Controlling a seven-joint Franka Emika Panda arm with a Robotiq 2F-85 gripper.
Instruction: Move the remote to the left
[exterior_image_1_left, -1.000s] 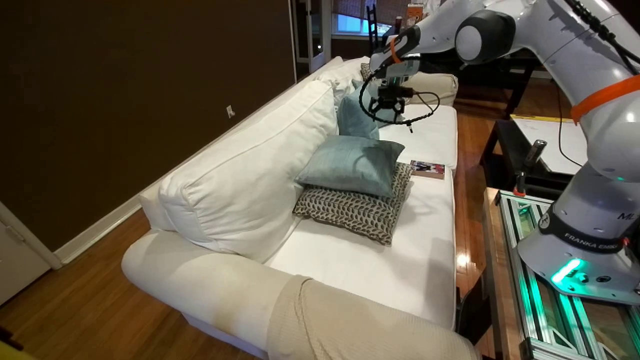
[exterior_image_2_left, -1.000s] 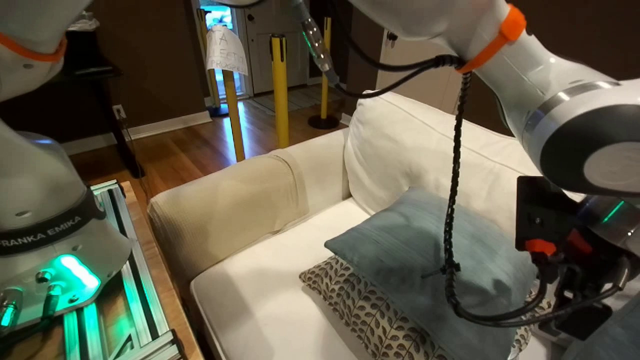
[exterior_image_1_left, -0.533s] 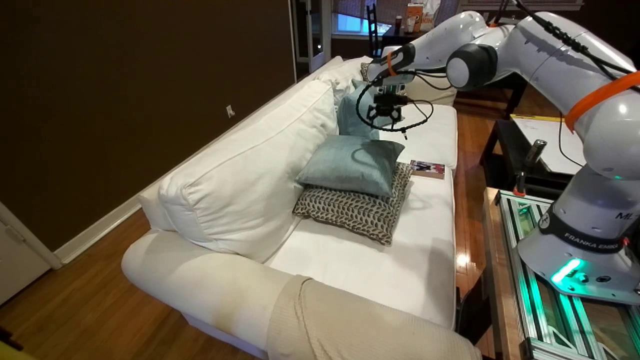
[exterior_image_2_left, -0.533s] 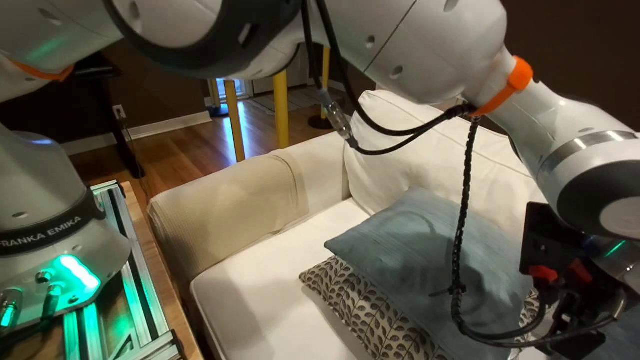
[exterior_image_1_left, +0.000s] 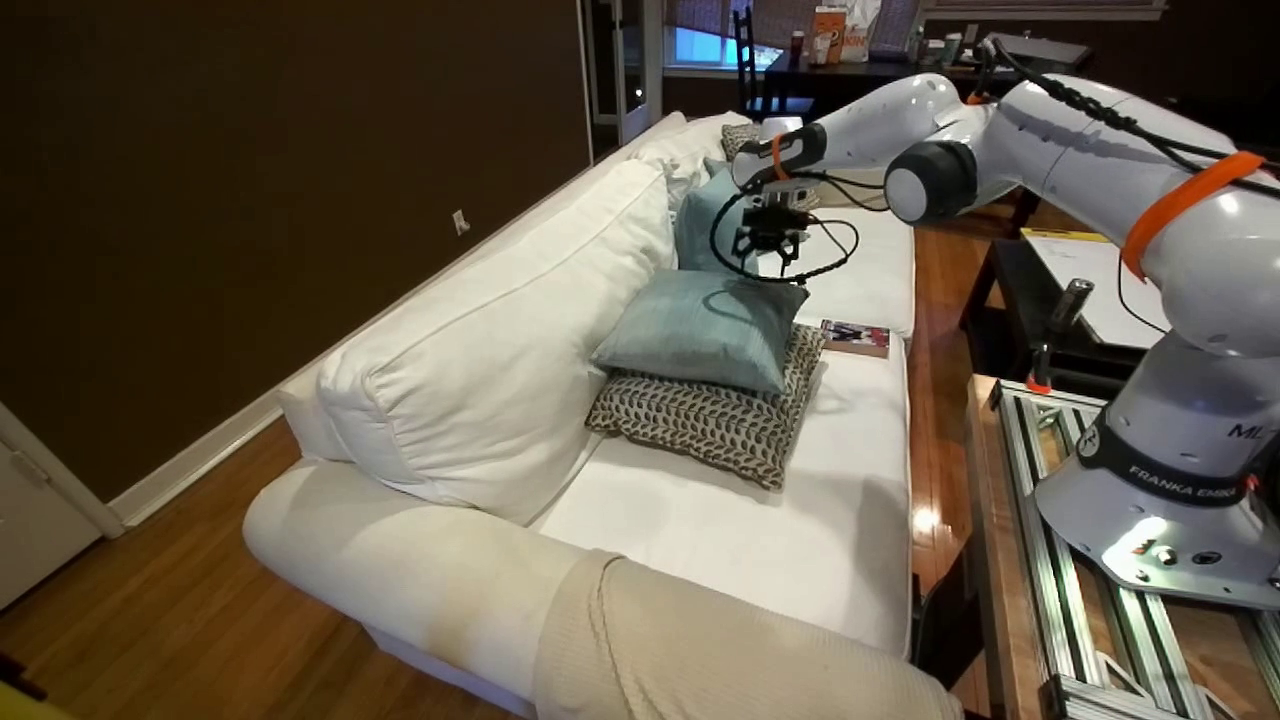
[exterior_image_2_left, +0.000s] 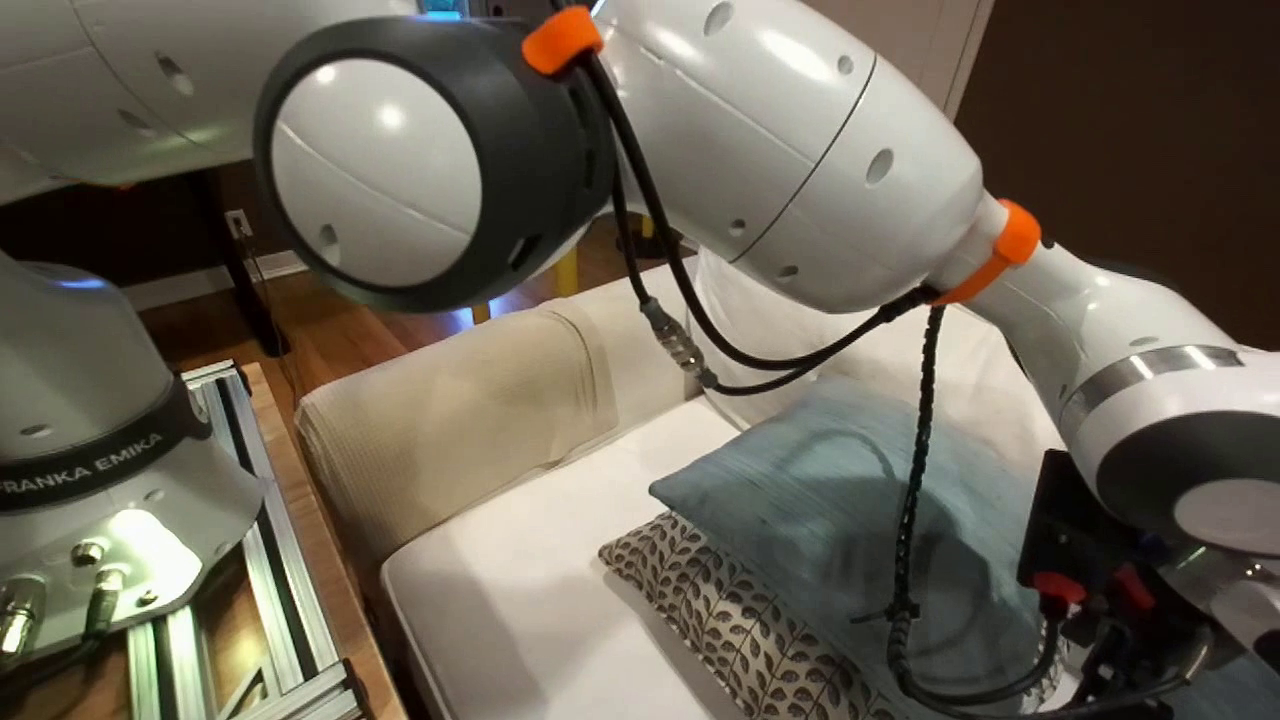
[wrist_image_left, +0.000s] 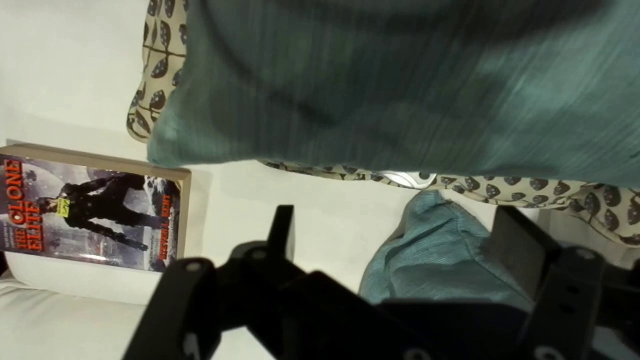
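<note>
- No remote is being shown in any view, so its place cannot be told; a white sliver by the blue pillow, centre of the wrist view, is being hidden too far to be named.
- If found, the remote is being expected light, stiff and smooth, to be taken across its narrow sides.
- The tool, lower in that view, is being held with its jaws well apart, nothing being gripped.
- The blue pillow, being borne by the patterned pillow, is being judged light and soft, to be pinched at a corner.
- The book, at that view's left, is being judged stiff and slick, to be gripped by its edges.
- The bench, a white sofa, is being judged yielding.
- The room is being bounded by a dark wall, upper left in an exterior view.
</note>
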